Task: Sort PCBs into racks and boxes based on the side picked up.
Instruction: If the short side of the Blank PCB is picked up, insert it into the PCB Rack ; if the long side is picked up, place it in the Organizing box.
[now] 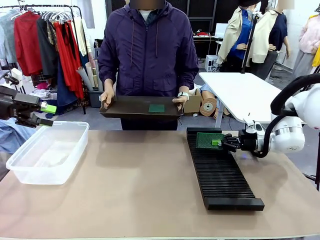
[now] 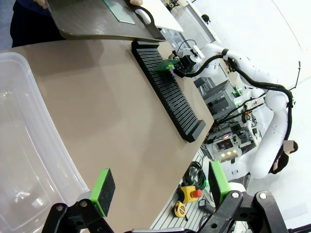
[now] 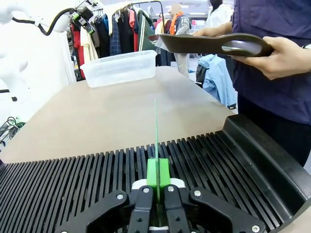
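My right gripper point(image 1: 220, 142) is shut on a green PCB point(image 1: 208, 140), held upright over the far end of the long black slotted rack point(image 1: 222, 177). In the right wrist view the PCB point(image 3: 156, 138) shows edge-on between the shut pads point(image 3: 152, 174), just above the rack's slots point(image 3: 73, 194). My left gripper point(image 1: 44, 114) hangs open and empty at the far left, above the clear plastic box point(image 1: 47, 150); its green pads point(image 2: 103, 191) stand wide apart. A second PCB point(image 1: 156, 108) lies on a dark tray point(image 1: 125, 106) held by the person.
The person stands at the far side, both hands on the tray, which hovers above the table's far edge. The box point(image 2: 19, 145) looks empty. Bare tabletop point(image 1: 135, 185) lies between box and rack. A white table stands behind at the right.
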`<move>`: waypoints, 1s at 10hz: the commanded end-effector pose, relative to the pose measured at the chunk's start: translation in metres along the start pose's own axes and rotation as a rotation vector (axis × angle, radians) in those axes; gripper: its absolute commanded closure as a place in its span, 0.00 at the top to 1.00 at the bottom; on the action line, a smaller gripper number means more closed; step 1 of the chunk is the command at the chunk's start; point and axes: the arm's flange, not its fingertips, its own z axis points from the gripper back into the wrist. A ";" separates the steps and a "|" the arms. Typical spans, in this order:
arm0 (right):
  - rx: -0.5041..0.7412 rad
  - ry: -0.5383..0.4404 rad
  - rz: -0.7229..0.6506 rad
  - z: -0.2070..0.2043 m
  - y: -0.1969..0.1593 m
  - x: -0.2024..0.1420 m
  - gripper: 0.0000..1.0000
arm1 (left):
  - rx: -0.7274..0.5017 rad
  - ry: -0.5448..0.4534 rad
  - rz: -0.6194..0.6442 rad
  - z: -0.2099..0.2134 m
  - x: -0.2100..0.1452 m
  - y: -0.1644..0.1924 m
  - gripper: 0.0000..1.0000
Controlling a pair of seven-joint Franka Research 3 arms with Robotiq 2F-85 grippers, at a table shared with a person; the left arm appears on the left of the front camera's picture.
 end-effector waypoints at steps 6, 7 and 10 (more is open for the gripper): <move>0.081 0.099 0.048 -0.002 -0.015 0.016 0.00 | -0.009 -0.008 0.011 0.001 0.001 -0.002 1.00; 0.085 0.098 0.045 -0.001 -0.016 0.015 0.00 | -0.009 -0.008 0.011 0.001 0.001 -0.002 1.00; 0.101 0.087 0.038 -0.002 -0.018 0.012 0.00 | -0.009 -0.008 0.011 0.001 0.001 -0.002 1.00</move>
